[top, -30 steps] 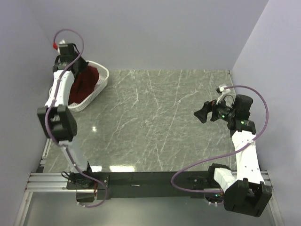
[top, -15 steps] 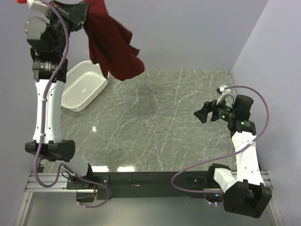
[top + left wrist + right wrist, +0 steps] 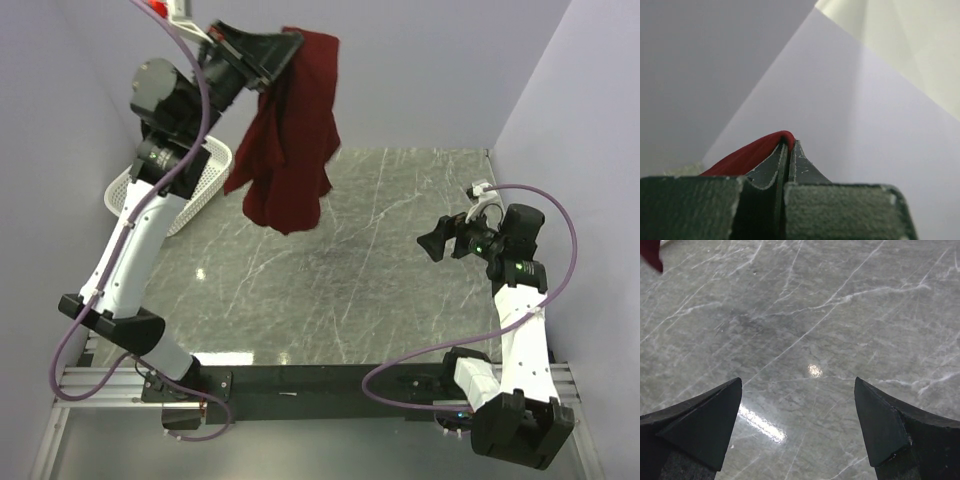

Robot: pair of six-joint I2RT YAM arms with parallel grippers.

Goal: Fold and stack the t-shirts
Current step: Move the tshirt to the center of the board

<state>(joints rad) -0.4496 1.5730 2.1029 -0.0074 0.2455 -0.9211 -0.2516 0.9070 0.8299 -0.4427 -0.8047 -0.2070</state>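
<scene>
Limply the maroon t-shirt point(image 3: 295, 150) hangs in mid-air — bunched, creased, unfolded.

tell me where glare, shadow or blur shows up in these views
Top external: small glare patches on the table near the left arm, faint shadow below the hanging t-shirt. Right wrist: two bright reflections on the marble ahead of the open right gripper. Left wrist: no glare, left gripper in sharp focus.
</scene>
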